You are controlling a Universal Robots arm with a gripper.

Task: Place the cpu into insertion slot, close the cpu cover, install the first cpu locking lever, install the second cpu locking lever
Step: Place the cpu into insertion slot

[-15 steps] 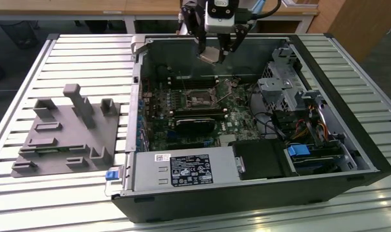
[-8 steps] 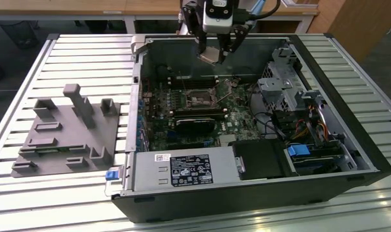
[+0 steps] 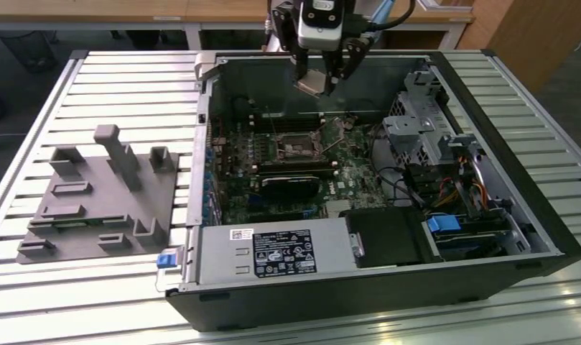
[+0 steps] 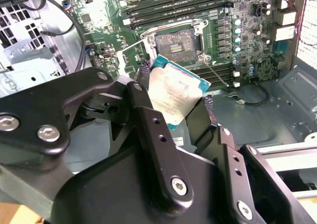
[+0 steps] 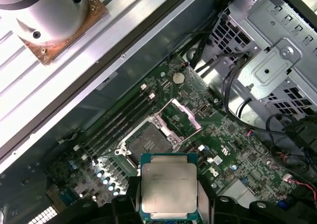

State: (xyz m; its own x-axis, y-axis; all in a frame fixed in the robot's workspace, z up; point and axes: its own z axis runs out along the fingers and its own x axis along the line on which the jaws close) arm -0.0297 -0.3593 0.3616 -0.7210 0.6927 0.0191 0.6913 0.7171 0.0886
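My gripper [image 3: 321, 77] hangs above the rear of the open computer case [image 3: 520, 208], shut on the cpu [image 3: 312, 84], a flat square chip with a dull silver top. In both wrist views the cpu [image 4: 173, 92] [image 5: 168, 187] sits clamped between the black fingers [image 4: 143, 92] [image 5: 204, 199], held in the air. The insertion slot [image 5: 147, 143] [image 4: 177, 41] [image 3: 295, 146] lies bare on the green motherboard, below and apart from the chip. The cpu cover [image 5: 181, 116], a silvery frame, stands swung up beside the slot.
Memory sticks [image 5: 121, 119] run alongside the slot. A black block [image 3: 290, 183] sits nearer the front of the board, with a power supply [image 3: 261, 251] before it. A metal drive cage [image 3: 415, 129] and cables fill the exterior view's right. A grey fixture [image 3: 98, 201] rests on the slatted table.
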